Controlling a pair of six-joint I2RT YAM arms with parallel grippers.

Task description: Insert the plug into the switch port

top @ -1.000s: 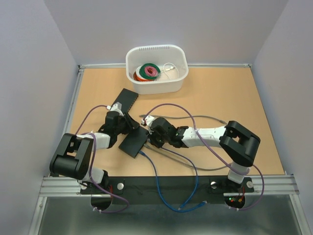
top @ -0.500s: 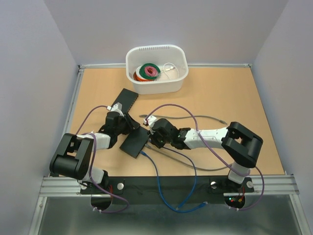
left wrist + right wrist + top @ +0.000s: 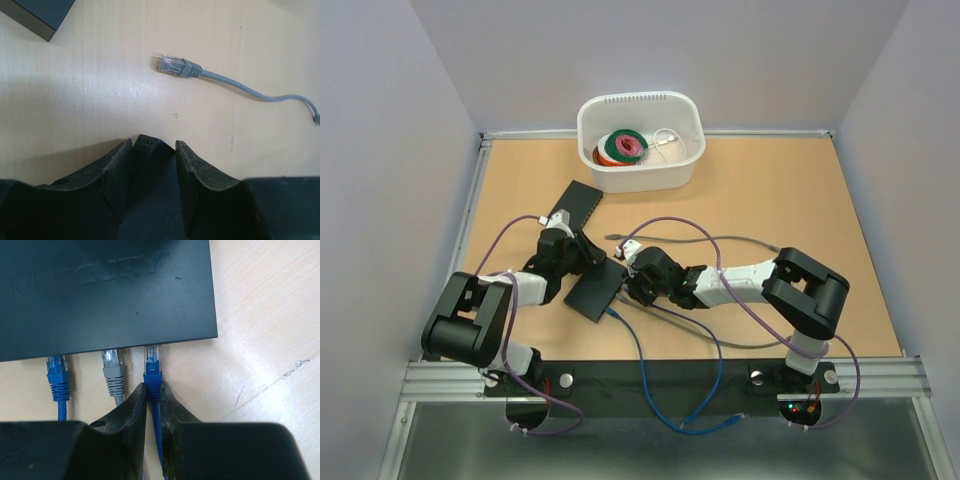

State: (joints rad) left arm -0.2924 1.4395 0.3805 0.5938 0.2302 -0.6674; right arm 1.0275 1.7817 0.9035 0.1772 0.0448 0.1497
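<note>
Grips the plug (image 3: pixel 152 371) in the right gripper (image 3: pixel 153 388), fingers (image 3: pixel 132 410) nearly together and pressed on its blue boot from both sides. Meets the near edge of the switch (image 3: pixel 105 295) with the plug's clear tip, at the port furthest right; cannot tell how deep it sits. Shares that edge with two neighbours to the left, a grey plug (image 3: pixel 113 371) and a second blue plug (image 3: pixel 58 375), each at its own port. Clamps a far corner of the switch in the left gripper (image 3: pixel 152 148), part open, with the perforated corner between the two fingers and close to both. Has the switch flat on the table (image 3: pixel 770 200), lettered side up, between the two grippers in the top view. Beyond the left gripper, on bare wood: a loose plug (image 3: pixel 175 66) on a grey cable (image 3: pixel 250 92), apart from everything else, and the corner of a black box (image 3: pixel 35 12) at the upper left of the left wrist view. At the table's far edge, a white bin (image 3: pixel 640 100) with coloured rolls (image 3: pixel 623 147) inside. From the switch's near edge, a blue cable (image 3: pixel 616 317) down across the wood and over the black rail between the arm bases.
</note>
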